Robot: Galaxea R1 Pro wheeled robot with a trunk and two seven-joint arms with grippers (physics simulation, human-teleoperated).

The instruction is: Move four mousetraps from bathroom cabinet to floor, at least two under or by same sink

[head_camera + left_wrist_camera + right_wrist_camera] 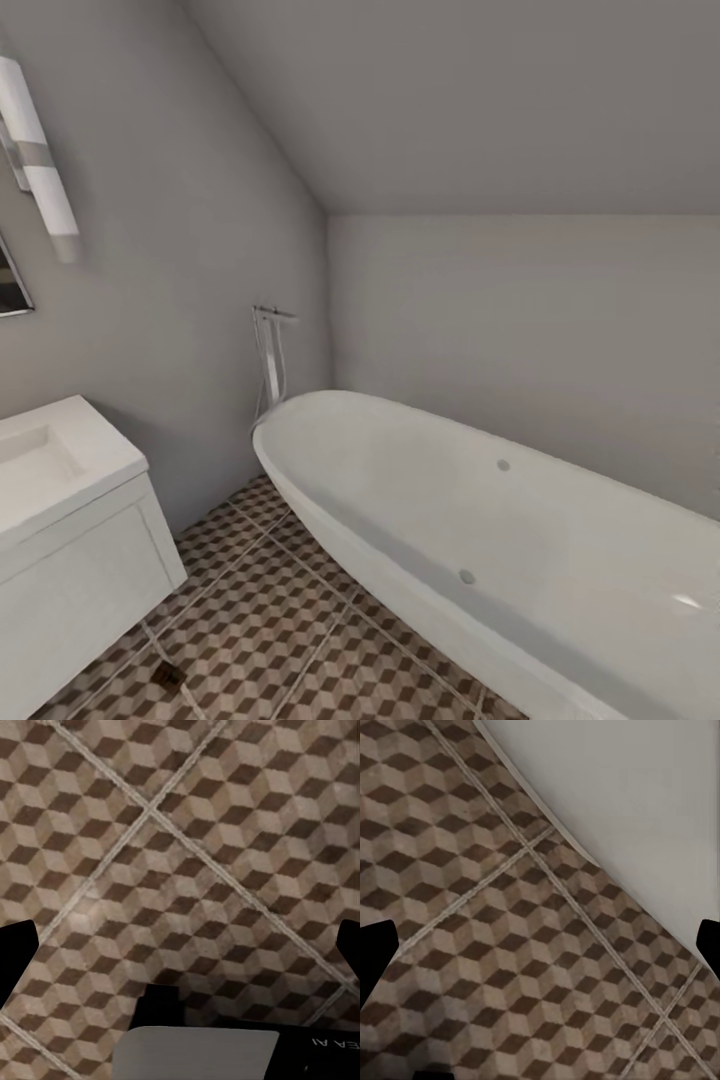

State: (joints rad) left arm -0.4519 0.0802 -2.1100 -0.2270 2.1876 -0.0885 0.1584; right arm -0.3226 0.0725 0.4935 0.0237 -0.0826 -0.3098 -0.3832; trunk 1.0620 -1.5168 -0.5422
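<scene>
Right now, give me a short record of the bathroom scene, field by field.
setting: bathroom under a sloped ceiling
left side: sink on white vanity
right side: white oval bathtub, standing tap at its end
floor: cube-pattern bathroom floor
small dark object: on the tiles near the vanity, too small to identify
left claw: open over bare tiles
right claw: open, bathtub edge nearby
</scene>
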